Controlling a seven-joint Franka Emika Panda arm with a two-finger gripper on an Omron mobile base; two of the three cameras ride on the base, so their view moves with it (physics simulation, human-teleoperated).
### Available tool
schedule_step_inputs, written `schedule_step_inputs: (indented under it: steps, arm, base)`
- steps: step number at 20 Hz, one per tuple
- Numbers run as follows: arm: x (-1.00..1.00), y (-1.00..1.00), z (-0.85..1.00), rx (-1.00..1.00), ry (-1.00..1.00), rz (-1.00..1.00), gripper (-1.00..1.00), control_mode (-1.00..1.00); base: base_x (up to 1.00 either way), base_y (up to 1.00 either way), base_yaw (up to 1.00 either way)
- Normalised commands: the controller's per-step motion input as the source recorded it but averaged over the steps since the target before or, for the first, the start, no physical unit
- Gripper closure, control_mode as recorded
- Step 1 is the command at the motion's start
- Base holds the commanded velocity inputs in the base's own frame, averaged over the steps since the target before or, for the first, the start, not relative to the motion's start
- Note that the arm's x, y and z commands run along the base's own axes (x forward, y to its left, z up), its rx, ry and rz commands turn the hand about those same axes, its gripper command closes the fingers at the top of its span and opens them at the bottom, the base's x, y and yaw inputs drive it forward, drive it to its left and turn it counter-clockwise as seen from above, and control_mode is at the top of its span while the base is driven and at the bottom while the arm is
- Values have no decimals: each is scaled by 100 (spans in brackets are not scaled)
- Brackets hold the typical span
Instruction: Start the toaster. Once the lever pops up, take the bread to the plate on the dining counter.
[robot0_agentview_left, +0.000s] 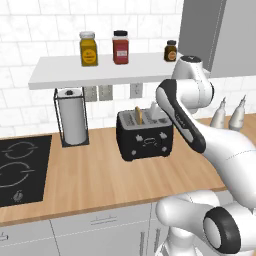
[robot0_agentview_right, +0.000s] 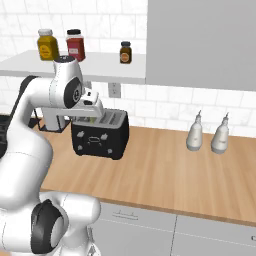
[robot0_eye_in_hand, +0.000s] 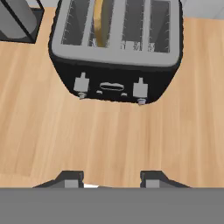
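The gripper (robot0_eye_in_hand: 112, 177) hangs above the wooden worktop (robot0_agentview_left: 100, 175), on the near side of the toaster (robot0_agentview_left: 145, 135), and looks down on it. In the hand view its two dark fingertips (robot0_eye_in_hand: 70, 178) stand apart with a clear gap of bare wood between them; they hold nothing and touch nothing. The hand is released, part-way open rather than spread wide.

The toaster (robot0_eye_in_hand: 116, 48) is a black box with a grey top and four slots. It stands on the worktop toward the far wall, right of the paper towel roll (robot0_agentview_left: 72, 117) in its wire stand. The bread (robot0_agentview_left: 140, 116) sits upright in the second slot from the left and its golden top edge rises a little above the toaster. In the hand view the bread (robot0_eye_in_hand: 101, 22) shows as a tan slice down inside that slot. Two small pale levers (robot0_eye_in_hand: 81, 83) sit on the toaster's front face, one near each end.

Left of the towel roll, a black cooktop (robot0_agentview_left: 20, 170) is set into the wood. Three jars (robot0_agentview_left: 88, 49) stand on the white shelf above. Two pale bottles (robot0_agentview_right: 196, 132) stand on the worktop well to the right of the toaster.
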Motion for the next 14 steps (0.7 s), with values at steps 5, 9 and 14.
schedule_step_inputs:
  steps: [5,9,14]
  arm:
    - [-11,22,-8,0,2,0,-100,-100]
    - [-3,69,-19,0,5,0,-100,-100]
    - [0,63,-26,0,5,0,-100,-100]
  base:
    - [0,0,0]
    - [0,0,0]
    - [0,0,0]
